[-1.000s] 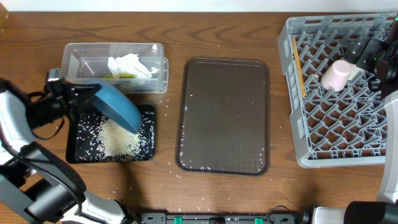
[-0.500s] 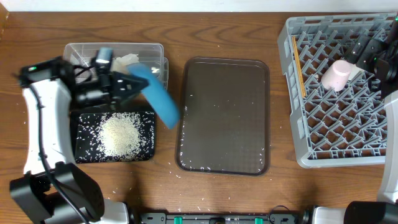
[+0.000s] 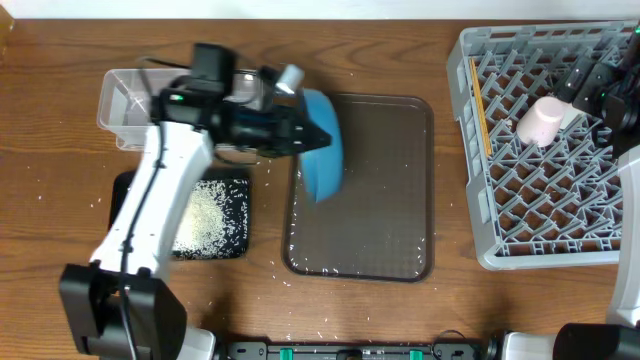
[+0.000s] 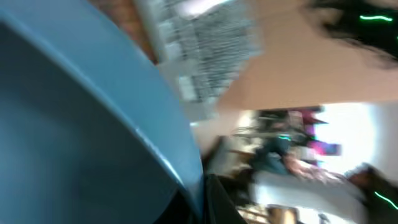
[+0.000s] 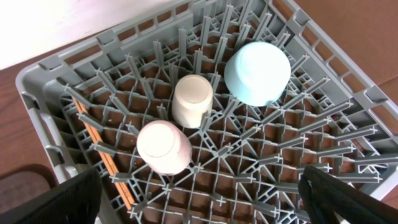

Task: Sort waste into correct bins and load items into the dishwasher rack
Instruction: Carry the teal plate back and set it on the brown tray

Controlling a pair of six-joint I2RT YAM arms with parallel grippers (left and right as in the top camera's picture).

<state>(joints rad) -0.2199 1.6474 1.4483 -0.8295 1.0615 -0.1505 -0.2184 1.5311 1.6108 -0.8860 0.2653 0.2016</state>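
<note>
**Above the brown serving tray (image 3: 380,200), the left gripper (image 3: 305,135) is holding the large blue dish (image 3: 323,160)**

Near the upper middle of the overhead view, the left gripper is clamping the rim of the large blue dish. It is holding the dish tilted on edge over the left side of the brown serving tray. The left wrist view is showing only blur, with the dish filling its left half.

At the left, rice grains (image 3: 205,212) are lying heaped on the black tray (image 3: 236,245), just below the clear tub (image 3: 112,100).

At the right, the right gripper (image 5: 199,177) is hovering with its fingers spread wide over the grey dishwasher rack (image 3: 550,258). Inside the rack, a pink cup (image 5: 163,146), a white cup (image 5: 191,101) and a light-blue bowl (image 5: 256,73) are sitting bottom-up. Chopsticks (image 5: 91,142) are lying along one wall.
</note>
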